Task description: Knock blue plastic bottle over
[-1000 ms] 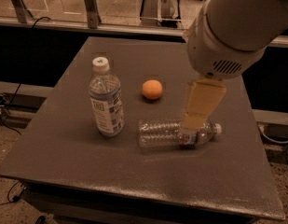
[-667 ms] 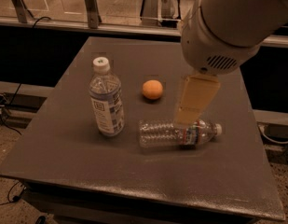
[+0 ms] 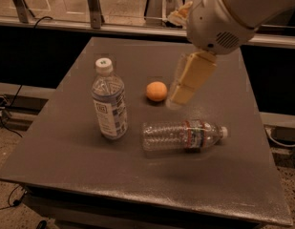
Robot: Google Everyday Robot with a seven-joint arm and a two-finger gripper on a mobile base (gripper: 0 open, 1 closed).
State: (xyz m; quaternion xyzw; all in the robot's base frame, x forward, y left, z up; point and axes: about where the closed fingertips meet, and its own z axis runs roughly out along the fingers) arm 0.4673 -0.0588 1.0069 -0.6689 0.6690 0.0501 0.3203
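End effector [image 3: 177,96] apparently beside orange [image 3: 156,91]

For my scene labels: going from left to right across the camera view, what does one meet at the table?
The upright blue plastic bottle → orange → claw, hanging above the table just right of the orange.

blue plastic bottle [image 3: 109,104]: stout, clear, white cap, blue-and-white label
pose: upright, left half of bench [image 3: 61,151]
gripper [image 3: 177,97]: raised, well right of it

Rounded white arm [image 3: 242,8], grilled vent [image 3: 226,39], cream hand [image 3: 181,93] above table [image 3: 66,151]
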